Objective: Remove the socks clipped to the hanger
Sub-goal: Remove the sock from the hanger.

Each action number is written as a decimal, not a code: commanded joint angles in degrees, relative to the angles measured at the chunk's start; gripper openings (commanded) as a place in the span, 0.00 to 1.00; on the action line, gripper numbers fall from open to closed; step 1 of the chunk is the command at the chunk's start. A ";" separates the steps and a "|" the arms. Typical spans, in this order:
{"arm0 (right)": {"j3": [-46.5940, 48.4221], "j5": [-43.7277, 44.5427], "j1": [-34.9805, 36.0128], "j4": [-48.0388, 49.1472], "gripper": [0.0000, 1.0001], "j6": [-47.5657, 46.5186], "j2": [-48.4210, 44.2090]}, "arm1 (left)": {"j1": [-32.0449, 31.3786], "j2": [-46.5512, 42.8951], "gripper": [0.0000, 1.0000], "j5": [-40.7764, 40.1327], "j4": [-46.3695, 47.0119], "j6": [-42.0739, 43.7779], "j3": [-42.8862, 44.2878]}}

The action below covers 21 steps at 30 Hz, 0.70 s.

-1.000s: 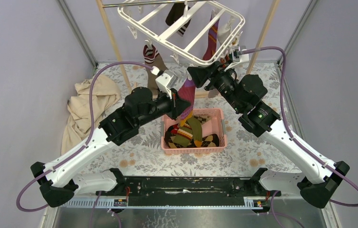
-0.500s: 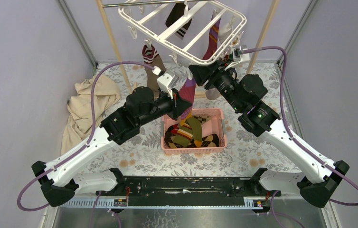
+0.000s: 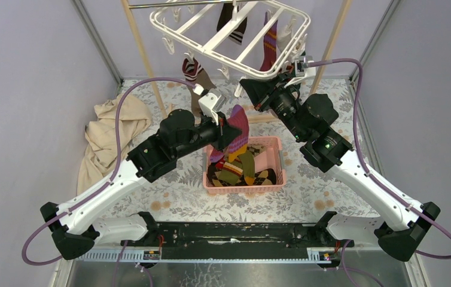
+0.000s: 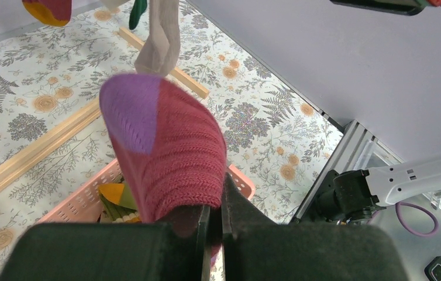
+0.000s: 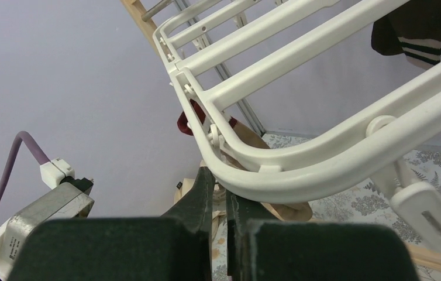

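The socks (image 3: 235, 30) are only partly in view. From above, the hanger (image 5: 335, 146) and my own arms cover parts of some hanging ones, and the heap in the pink basket (image 3: 273, 179) is too tangled to count. I cannot tell whether my right gripper (image 5: 219, 196) has a clip between its fingers: it is closed tight just under the hanger's rounded corner, and the rim hides what lies there. My left gripper (image 4: 213, 213) is clenched on the maroon sock (image 4: 171, 158), whose lower end my arm hides.

That sock is ribbed knit, maroon with a purple toe that stands up free above the basket. The hanger is a white plastic frame with cross bars and small dangling clips, tilted, up at the far side of the table between the wooden poles (image 3: 142, 54).

From above I count four socks on the hanger: a brown striped one at its near left, a dark one with pale bands under the middle, and a maroon striped one and a pale one at the right. There is one sock in my grip, one basket, two poles and one beige cloth (image 3: 112, 131) at the left
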 commanded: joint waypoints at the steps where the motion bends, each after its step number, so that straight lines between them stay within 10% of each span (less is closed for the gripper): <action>1: 2.21 0.84 0.33 2.97 0.00 -0.36 -0.36 | 0.13 -0.58 0.05 0.54 0.59 -0.17 -0.30; 5: 1.90 0.80 0.31 2.50 0.10 -0.33 -0.51 | 0.18 0.19 0.05 0.89 0.71 -0.30 -0.29; 11: 0.54 0.46 0.26 1.37 0.58 -0.59 -1.73 | 0.17 0.84 0.05 0.62 3.18 -0.84 -2.55; 21: -4.18 -0.41 0.33 -4.80 0.76 -1.32 -8.54 | 0.16 2.18 0.04 -0.20 7.95 -2.21 -7.40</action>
